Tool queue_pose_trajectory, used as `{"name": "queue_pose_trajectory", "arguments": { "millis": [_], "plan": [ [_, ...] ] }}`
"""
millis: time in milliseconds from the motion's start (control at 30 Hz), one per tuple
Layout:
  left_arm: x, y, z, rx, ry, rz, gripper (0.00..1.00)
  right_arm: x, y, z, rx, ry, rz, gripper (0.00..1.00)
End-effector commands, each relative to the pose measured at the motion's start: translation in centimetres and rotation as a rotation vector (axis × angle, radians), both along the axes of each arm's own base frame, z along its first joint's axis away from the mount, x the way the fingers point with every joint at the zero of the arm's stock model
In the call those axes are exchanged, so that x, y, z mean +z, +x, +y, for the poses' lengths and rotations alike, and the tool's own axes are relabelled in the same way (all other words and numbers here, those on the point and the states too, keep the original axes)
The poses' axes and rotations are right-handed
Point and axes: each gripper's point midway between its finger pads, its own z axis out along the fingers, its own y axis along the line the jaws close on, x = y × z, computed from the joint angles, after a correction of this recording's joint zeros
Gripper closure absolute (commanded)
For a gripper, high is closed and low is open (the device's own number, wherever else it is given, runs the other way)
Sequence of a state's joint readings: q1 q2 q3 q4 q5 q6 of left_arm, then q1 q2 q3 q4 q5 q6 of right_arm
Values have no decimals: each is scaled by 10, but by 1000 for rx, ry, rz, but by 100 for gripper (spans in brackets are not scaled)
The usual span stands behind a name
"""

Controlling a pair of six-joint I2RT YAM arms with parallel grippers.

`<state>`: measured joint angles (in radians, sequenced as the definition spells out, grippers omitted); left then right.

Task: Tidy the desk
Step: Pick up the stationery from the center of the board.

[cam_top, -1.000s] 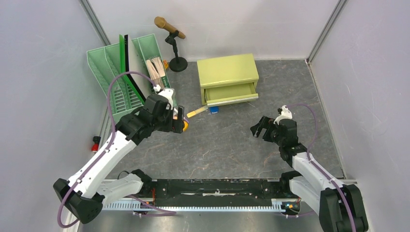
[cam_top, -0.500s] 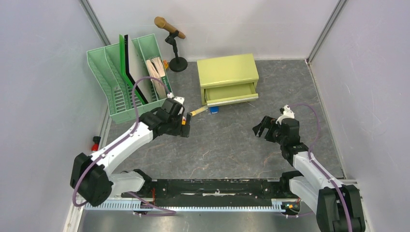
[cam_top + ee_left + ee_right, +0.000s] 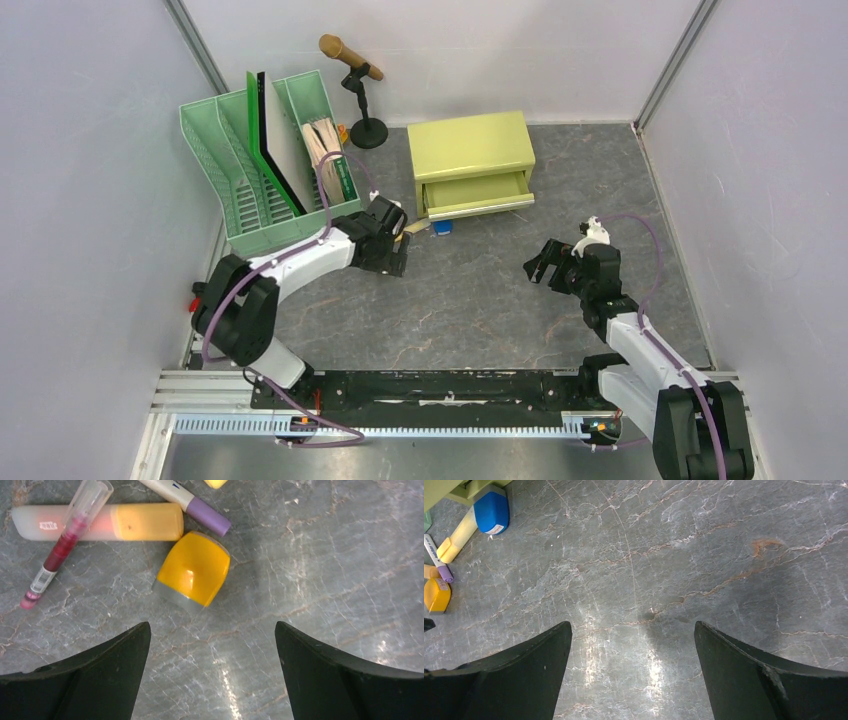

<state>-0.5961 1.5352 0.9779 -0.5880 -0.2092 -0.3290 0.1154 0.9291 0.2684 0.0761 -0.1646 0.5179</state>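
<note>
Underneath both arms, the desk (image 3: 470, 300) fills the floor of the walled bay, and its clutter sits in one patch at the foot of the cabinet (image 3: 470, 145). A drawer (image 3: 475, 192) there stands pulled out, presumably so small items can go in. Your left gripper (image 3: 211, 627) hangs low over that patch with its jaws spread wide and nothing between them. The yellow stub (image 3: 192, 575) lies just ahead of the gap, so the wide spread looks meant to straddle it. Just beside the stub are a highlighter (image 3: 100, 522), a red pen (image 3: 62, 550) lying across that, and a purple-tipped marker (image 3: 200, 507), so a careless close could drag a neighbour along. Your right gripper (image 3: 631, 625) is likewise spread full and empty. It is poised over bare desk well apart from the pile, likely to keep out of the left arm's way, and its camera catches a blue block (image 3: 491, 510) by the cabinet. Farther back, the green rack (image 3: 235, 170) holds folders on edge, and a microphone (image 3: 350, 58) stands near the wall.
</note>
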Motion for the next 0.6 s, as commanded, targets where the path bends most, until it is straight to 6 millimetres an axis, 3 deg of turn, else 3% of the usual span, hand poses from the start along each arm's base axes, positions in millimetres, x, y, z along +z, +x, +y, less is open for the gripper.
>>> {"name": "queue_pose_trajectory", "arguments": {
  "millis": [0, 400, 567],
  "plan": [
    [5, 32, -3, -29, 48, -109, 0, 17, 13, -4, -9, -20, -55, 2],
    [-35, 45, -1, -109, 150, -77, 0, 10, 13, -8, -21, -24, -46, 2],
    [-37, 44, -12, -180, 107, -64, 2, 10, 15, -5, -13, -6, -44, 2]
  ]
}}
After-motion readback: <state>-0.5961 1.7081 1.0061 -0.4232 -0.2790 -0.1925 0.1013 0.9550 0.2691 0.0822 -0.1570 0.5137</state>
